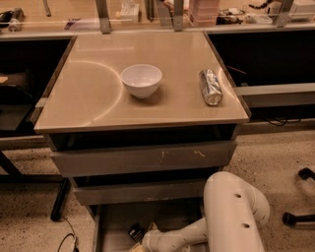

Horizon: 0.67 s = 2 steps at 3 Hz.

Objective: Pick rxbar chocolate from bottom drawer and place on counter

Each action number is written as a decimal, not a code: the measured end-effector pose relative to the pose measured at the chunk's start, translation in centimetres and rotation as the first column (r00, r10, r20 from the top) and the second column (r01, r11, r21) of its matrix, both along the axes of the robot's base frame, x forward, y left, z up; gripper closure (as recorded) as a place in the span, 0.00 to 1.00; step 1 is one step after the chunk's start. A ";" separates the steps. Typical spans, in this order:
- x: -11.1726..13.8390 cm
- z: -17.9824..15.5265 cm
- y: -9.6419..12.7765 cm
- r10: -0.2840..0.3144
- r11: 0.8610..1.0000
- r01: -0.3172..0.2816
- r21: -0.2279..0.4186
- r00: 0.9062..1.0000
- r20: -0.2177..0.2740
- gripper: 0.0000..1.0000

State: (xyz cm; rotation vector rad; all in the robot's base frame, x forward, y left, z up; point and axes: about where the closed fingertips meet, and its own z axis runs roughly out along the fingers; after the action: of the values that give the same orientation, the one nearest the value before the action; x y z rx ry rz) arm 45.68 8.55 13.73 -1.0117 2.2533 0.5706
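Observation:
The bottom drawer stands pulled open at the foot of the grey cabinet. The rxbar chocolate shows as a small black wrapper on the drawer floor near the frame's bottom edge. My white arm reaches in from the right and the gripper sits right at the bar, partly cut off by the frame. The counter is the glossy beige top above, holding a white bowl in the middle and a silver can lying on its side at the right.
Two scuffed drawers above the open one are closed. A cluttered bench runs behind the cabinet. Dark table legs and a cable lie on the speckled floor at left; a wheeled base is at right.

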 end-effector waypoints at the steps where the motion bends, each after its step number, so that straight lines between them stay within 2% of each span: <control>1: -0.4 -1.4 0.5 -0.009 1.000 0.008 -0.020 1.000 -0.010 0.00; 2: -0.7 -2.7 0.8 -0.018 0.999 0.018 -0.038 1.000 -0.019 0.00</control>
State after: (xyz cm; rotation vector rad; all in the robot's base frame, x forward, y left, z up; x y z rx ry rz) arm 45.03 9.40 11.02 -1.0073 2.2954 0.5339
